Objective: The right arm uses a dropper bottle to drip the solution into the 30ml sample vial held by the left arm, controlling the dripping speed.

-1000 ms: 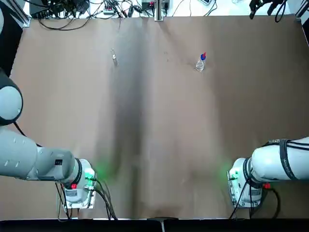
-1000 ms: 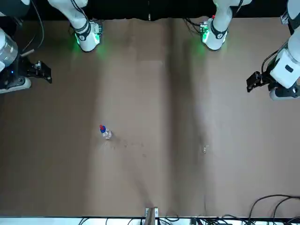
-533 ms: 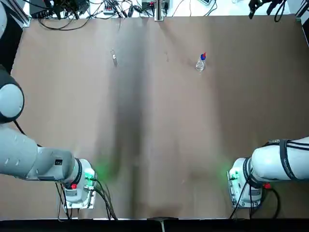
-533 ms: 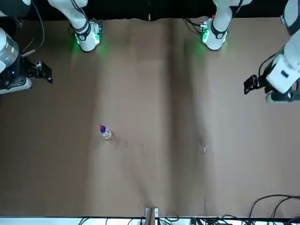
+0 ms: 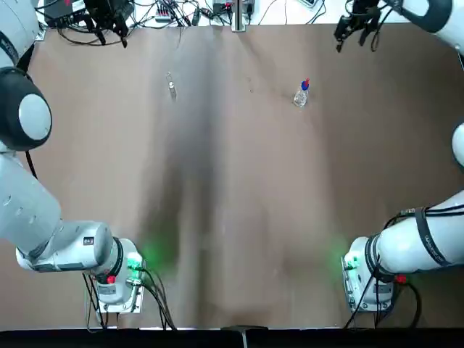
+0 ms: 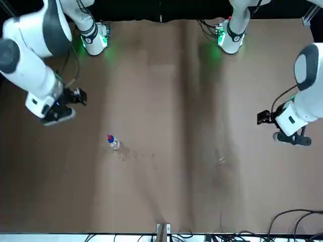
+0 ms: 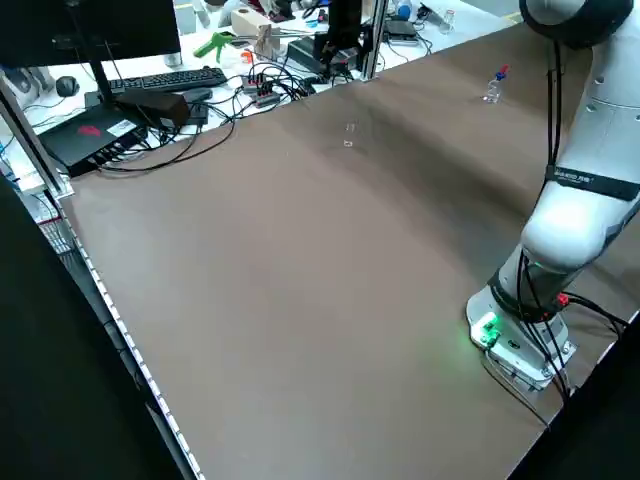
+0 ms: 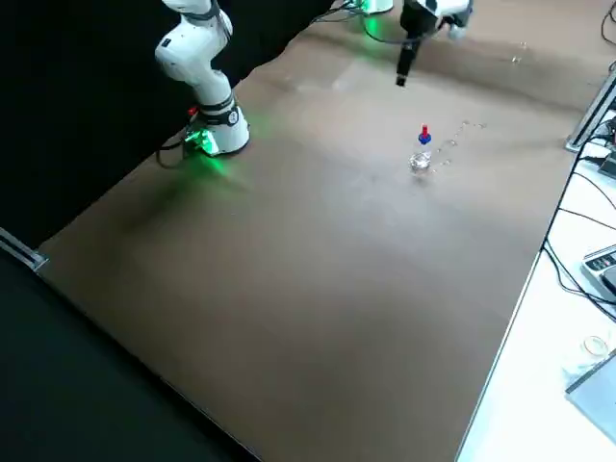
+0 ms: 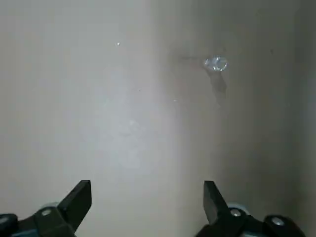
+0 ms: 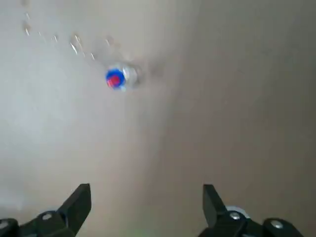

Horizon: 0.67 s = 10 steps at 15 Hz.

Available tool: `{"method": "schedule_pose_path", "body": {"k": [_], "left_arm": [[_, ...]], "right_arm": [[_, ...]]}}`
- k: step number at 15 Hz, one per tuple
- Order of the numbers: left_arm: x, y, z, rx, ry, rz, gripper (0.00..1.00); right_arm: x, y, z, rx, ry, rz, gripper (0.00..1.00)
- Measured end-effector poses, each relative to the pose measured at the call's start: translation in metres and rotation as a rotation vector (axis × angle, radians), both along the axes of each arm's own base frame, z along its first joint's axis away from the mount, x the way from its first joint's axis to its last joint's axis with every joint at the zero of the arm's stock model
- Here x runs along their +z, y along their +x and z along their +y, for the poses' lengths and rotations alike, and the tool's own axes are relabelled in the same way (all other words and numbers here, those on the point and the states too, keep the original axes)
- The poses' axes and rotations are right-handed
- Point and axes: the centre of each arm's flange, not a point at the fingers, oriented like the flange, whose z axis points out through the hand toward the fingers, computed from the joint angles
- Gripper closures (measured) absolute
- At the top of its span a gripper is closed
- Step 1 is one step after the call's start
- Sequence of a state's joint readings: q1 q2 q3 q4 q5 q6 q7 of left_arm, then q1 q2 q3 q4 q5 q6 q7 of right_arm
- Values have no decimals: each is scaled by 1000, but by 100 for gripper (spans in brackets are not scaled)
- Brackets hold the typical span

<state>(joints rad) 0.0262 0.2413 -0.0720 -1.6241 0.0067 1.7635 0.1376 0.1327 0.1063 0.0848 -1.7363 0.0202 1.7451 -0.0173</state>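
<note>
Your dropper bottle [image 5: 301, 93] and sample vial [image 5: 172, 88] stand well apart near the table [image 5: 239, 217]'s far edge; both grippers, left [image 9: 147, 197] and right [image 10: 146, 200], hang spread and empty.

Brown matte table [image 5: 239, 217] bearing two small bottles and both arm bases.
A small clear dropper bottle with blue collar and red bulb [image 5: 301, 93] is standing upright toward the far edge; a tiny clear glass vial [image 5: 172, 88] is standing well apart from it.
</note>
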Motion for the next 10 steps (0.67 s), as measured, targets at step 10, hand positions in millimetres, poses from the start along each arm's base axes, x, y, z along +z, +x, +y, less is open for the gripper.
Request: {"method": "schedule_pose_path", "body": {"k": [10], "left_arm": [[-52,28,91,-661,-197,-142,0]], "right_arm": [[-126,21,27,-205,99,-87,0]]}}
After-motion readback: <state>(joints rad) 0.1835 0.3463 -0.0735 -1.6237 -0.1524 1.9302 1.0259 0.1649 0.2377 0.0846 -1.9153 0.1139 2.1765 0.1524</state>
